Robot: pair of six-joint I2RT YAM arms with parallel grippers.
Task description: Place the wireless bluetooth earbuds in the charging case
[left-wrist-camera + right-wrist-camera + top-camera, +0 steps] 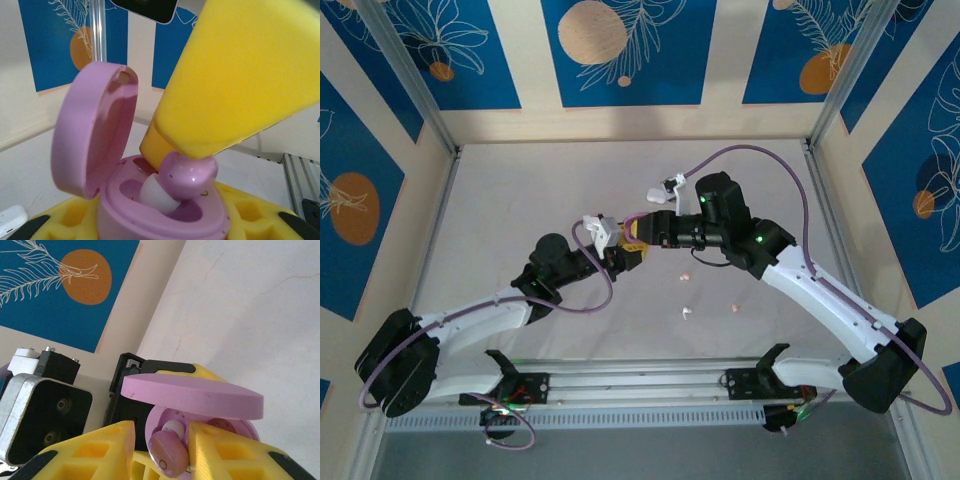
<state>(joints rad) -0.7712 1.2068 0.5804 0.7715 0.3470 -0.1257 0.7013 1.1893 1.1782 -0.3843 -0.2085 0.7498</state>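
On the near half of the table (520,200), a white bud (687,312) and a pink bud (733,305) are lying loose. Farther in, over the middle, the left gripper (165,227) is squeezing the purple charging case (95,135) from both sides, and its lid is standing open. The right gripper (167,460) is part open around a purple earbud (187,175), with its white tip in a hole in the case. I think this bud is going in now. Next it needs a gentle push down. Toward the far edge, a small white thing (653,196) is lying.

White links (825,290) meet black joints (555,262); cables (760,150) purple, pincer fingers (100,452) yellow.
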